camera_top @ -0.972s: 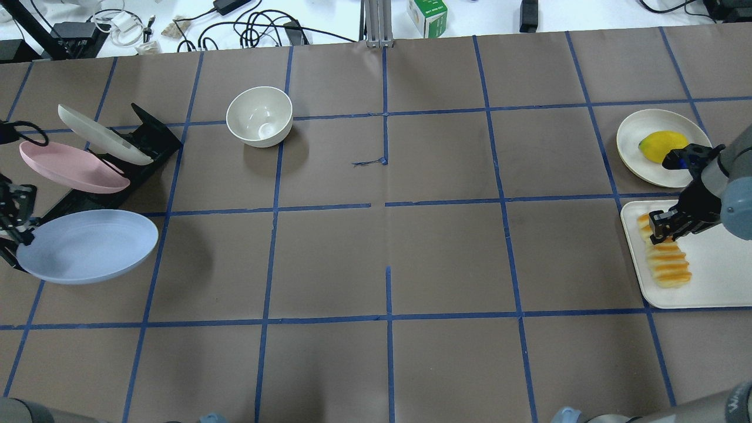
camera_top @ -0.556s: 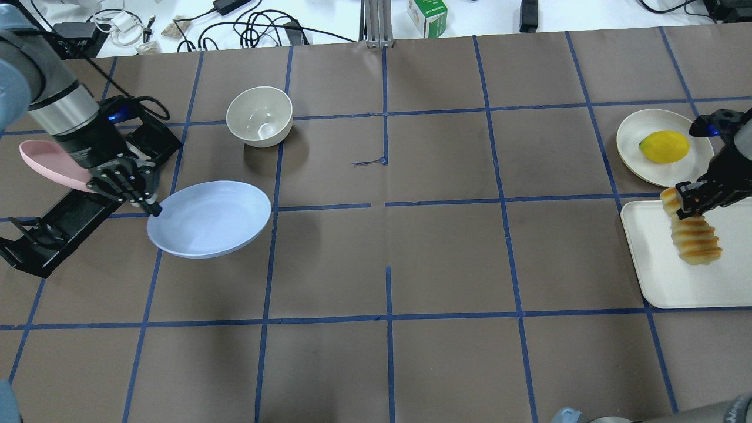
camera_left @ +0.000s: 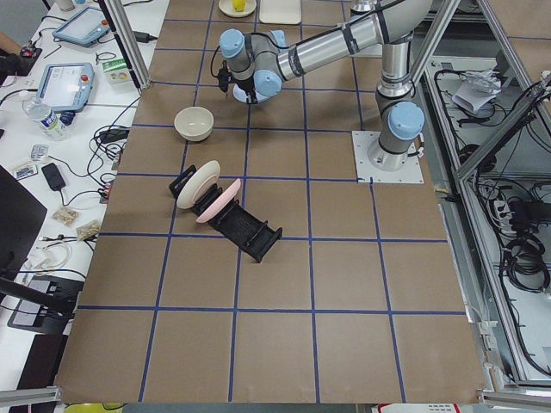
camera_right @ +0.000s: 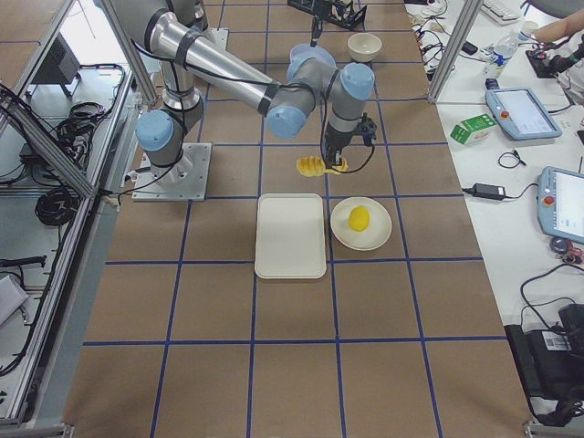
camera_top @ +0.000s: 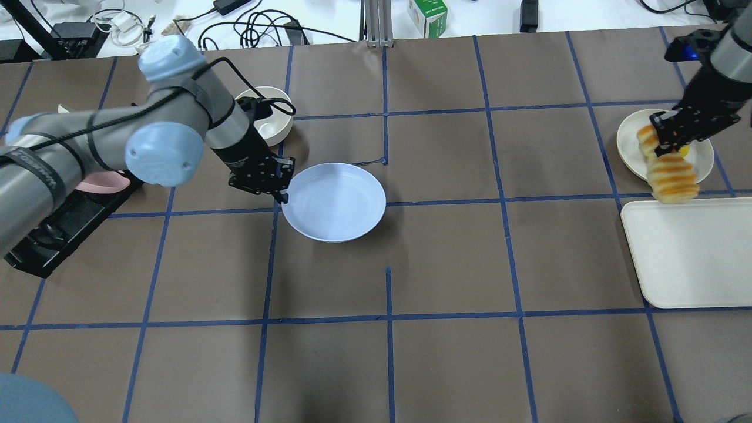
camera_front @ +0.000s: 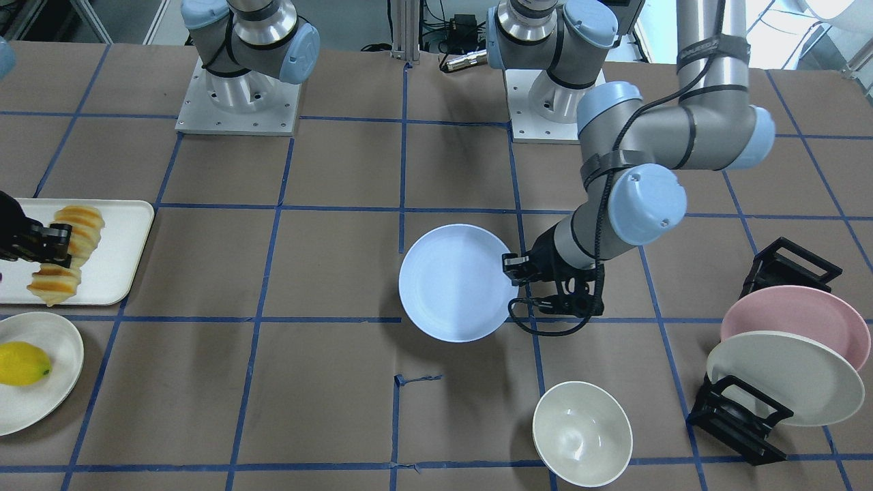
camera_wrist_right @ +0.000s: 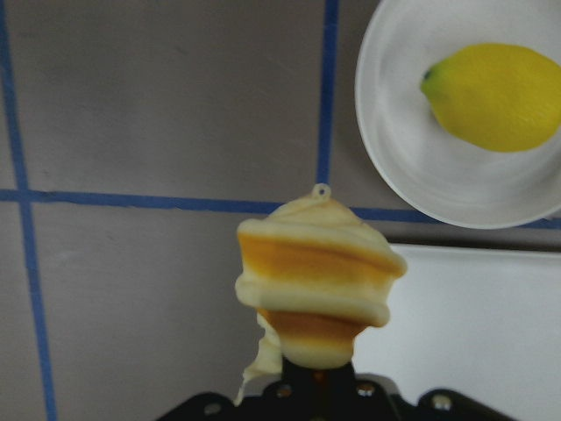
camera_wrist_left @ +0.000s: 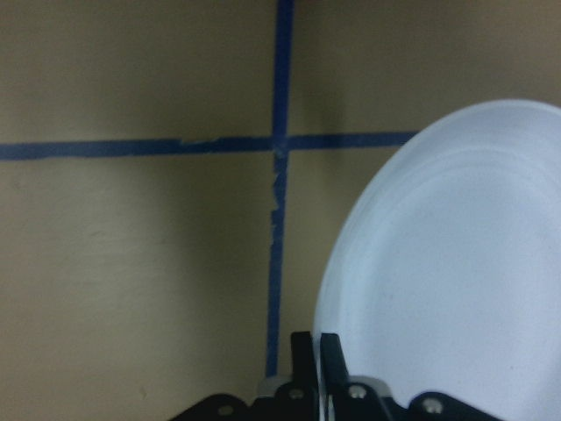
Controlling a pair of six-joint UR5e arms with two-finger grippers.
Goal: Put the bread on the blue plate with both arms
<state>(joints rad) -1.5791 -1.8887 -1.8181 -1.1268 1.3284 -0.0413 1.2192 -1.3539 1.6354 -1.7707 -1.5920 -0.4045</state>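
My left gripper (camera_top: 283,195) is shut on the rim of the blue plate (camera_top: 333,202) and holds it level, low over the middle of the table. The front view shows the same grip (camera_front: 511,271) on the plate (camera_front: 453,283), and the left wrist view shows its fingers (camera_wrist_left: 316,360) pinching the rim (camera_wrist_left: 456,263). My right gripper (camera_top: 664,144) is shut on the bread (camera_top: 671,176), which hangs in the air at the far right. In the right wrist view the bread (camera_wrist_right: 316,281) dangles over the tape lines and the tray's edge.
A cream tray (camera_top: 687,252) lies at the right edge. Beside it is a cream plate (camera_top: 702,155) with a lemon (camera_wrist_right: 495,96). A cream bowl (camera_front: 582,433) stands near my left arm. A black rack (camera_front: 740,416) holds a pink plate (camera_front: 791,320) and a cream-white plate (camera_front: 784,378).
My left arm has carried the blue plate from the rack to the table's middle. My right gripper has lifted the bread off the tray, up and toward the lemon plate.
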